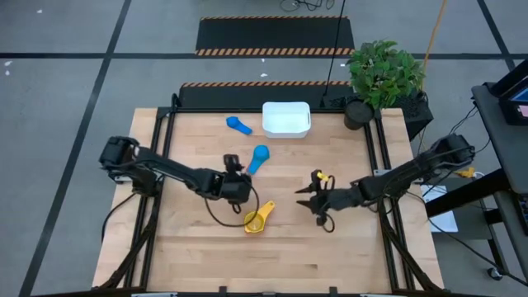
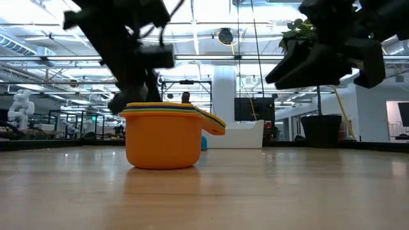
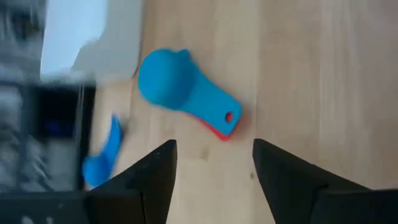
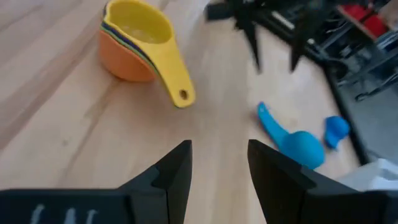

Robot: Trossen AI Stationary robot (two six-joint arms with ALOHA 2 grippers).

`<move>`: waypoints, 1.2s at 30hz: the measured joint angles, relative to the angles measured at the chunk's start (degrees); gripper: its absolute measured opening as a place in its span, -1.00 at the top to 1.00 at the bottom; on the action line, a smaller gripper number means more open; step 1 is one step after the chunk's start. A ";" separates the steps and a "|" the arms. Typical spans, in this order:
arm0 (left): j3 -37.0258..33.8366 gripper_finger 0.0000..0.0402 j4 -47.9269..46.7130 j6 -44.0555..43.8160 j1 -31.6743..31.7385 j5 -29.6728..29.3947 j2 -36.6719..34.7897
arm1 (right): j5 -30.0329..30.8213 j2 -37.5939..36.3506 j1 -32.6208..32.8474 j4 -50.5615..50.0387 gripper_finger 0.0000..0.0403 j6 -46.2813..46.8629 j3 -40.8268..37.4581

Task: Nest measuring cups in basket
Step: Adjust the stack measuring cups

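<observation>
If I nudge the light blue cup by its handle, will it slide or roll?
The light blue cup lies bowl-down with a red piece under its handle, so it would probably pivot and slide rather than roll. It looks like light, stiff plastic and may skid easily on the table.

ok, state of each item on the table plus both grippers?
nested cup stack: upright on table, yellow on top
light blue cup: upside down, red under its handle
dark blue cup: loose beside basket
basket: empty
left gripper: open, empty
right gripper: open, empty

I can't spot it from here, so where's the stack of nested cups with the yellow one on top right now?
In the high view the nested stack sits on the table's near middle, just by the left gripper, well short of the basket.
</observation>
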 joint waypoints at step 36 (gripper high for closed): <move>0.00 0.88 17.56 35.53 13.07 19.62 9.64 | -0.40 -9.23 -10.04 -2.31 0.25 -4.69 -1.75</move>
